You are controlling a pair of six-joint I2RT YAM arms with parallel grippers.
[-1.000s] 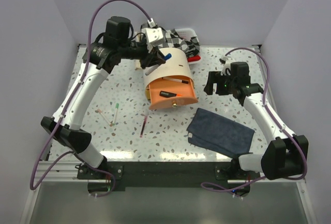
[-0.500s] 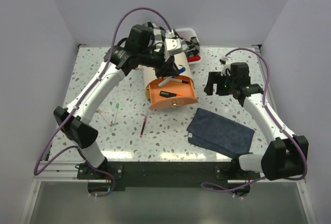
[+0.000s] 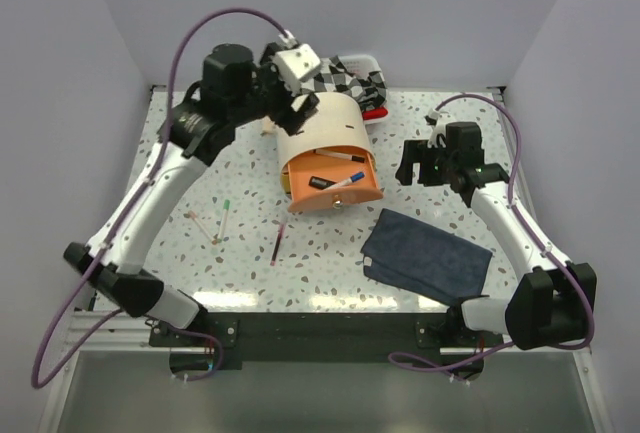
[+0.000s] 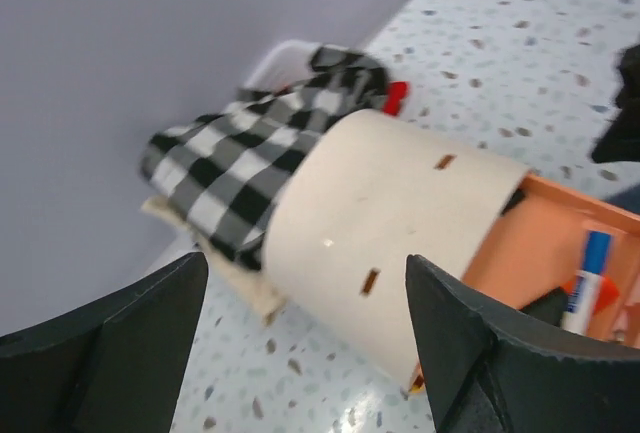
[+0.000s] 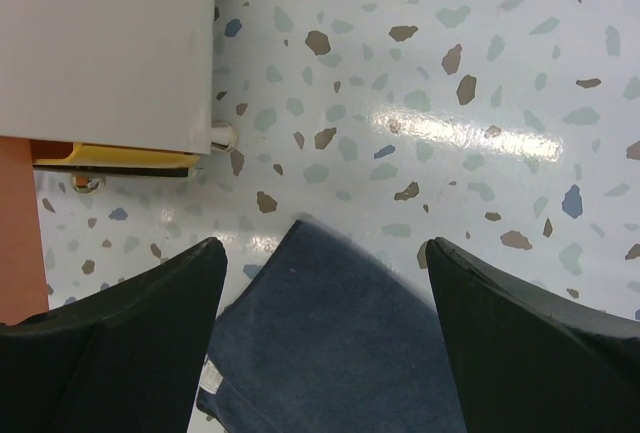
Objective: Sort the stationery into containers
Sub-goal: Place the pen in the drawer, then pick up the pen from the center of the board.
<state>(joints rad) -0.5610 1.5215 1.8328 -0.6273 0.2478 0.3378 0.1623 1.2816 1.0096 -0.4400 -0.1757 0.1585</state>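
Both pairs of fingers stood apart. The left fingers (image 4: 110, 343) hovered over the top of the large cream drum-shaped cabinet (image 3: 325, 123). The blue-capped tube (image 3: 345, 181) lay clear of them in the pulled-out orange drawer (image 3: 365, 189) at the cabinet's front. The right fingers (image 5: 110, 353) hung right of the cabinet, over bare desk behind a dark blue cloth (image 5: 330, 343). A dark red pencil (image 3: 278, 244) and a green-tipped pen (image 3: 226, 216) lay loose on the speckled desk (image 3: 330, 253), front-left of the cabinet.
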